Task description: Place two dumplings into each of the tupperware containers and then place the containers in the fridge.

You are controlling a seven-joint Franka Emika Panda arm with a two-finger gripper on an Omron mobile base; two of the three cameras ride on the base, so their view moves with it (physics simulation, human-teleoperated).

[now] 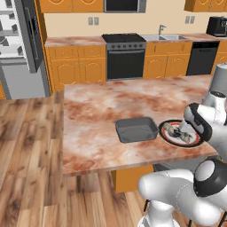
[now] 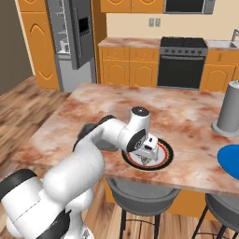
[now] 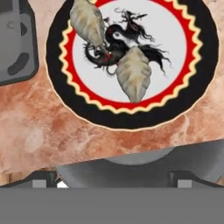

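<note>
We see the white arm bent low over the near edge of a marbled pink worktop (image 1: 102, 115), its end effector (image 2: 146, 158) hanging just above a white plate with a black-red rim (image 2: 163, 154). In the right base view the end effector sits over the near left part of that plate, its fingers parted and closed on nothing.

In the hand view we look straight down on the plate (image 3: 192, 87), whose centre bears a dark painted figure. Two dumplings (image 3: 133, 74) lie on it: one near the middle, its pointed end toward the near rim, and a second (image 3: 87, 22) further off, at the plate's edge, cut by the top of the frame. The two are close together but they do not touch. In the left base view the dumplings (image 1: 181, 134) appear as small pale lumps on the plate, partly behind the arm.

The dark grey tupperware container (image 1: 136, 129) rests on the worktop just left of the plate, apart from it, and we see nothing inside it. Its rounded corner (image 3: 15, 43) shows at the left of the hand view.

The fridge (image 1: 22, 48) stands at the far left of the room, its door open and pale shelves visible. A black oven (image 1: 125, 56) and a black dishwasher (image 1: 202, 57) line the far wall. At the right of the worktop we note a grey cylinder (image 2: 229, 112) and the edge of a blue plate (image 2: 229, 161).
</note>
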